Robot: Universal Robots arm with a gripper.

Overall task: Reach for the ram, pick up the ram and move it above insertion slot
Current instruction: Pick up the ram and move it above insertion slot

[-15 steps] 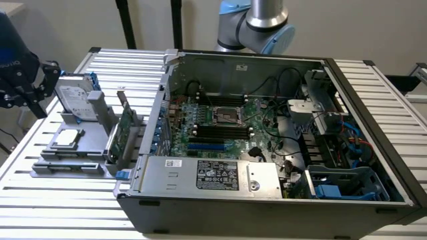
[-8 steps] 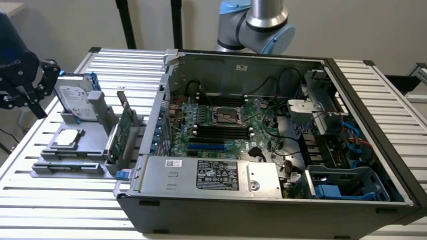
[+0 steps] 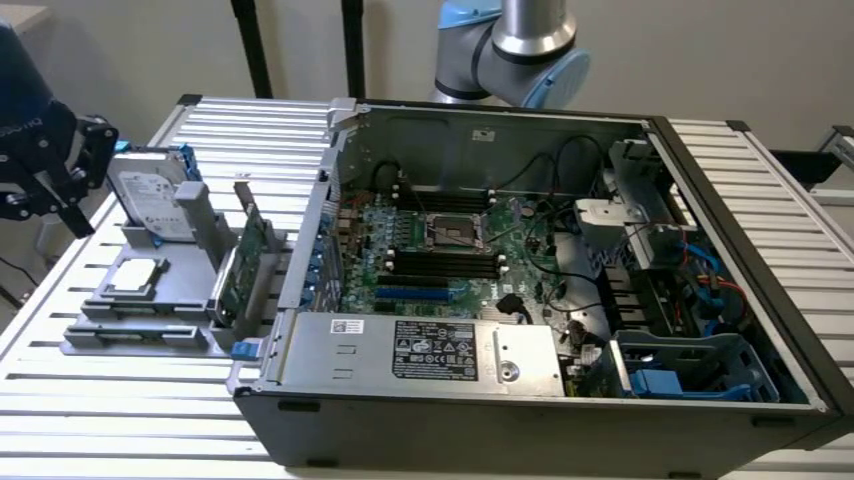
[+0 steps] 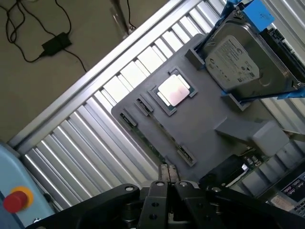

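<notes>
claw fully closed, empty. ram stands on edge in the grey fixture, just ahead of the claw. risk: lowering with jaws together would likely strike its top edge; a sideways offset could catch an end clip.

- Wall: plain and pale, evenly lit, it spanned the upper edge of the exterior view.
- Posts: two dark uprights stood before the wall, upper left of centre.
- Table: ribbed silver-white slats filled the exterior view's lower left and right margin.
- Floor: dull brown, it lay beyond the table's edge in the wrist view, and a black corded power adapter rested on it.
</notes>
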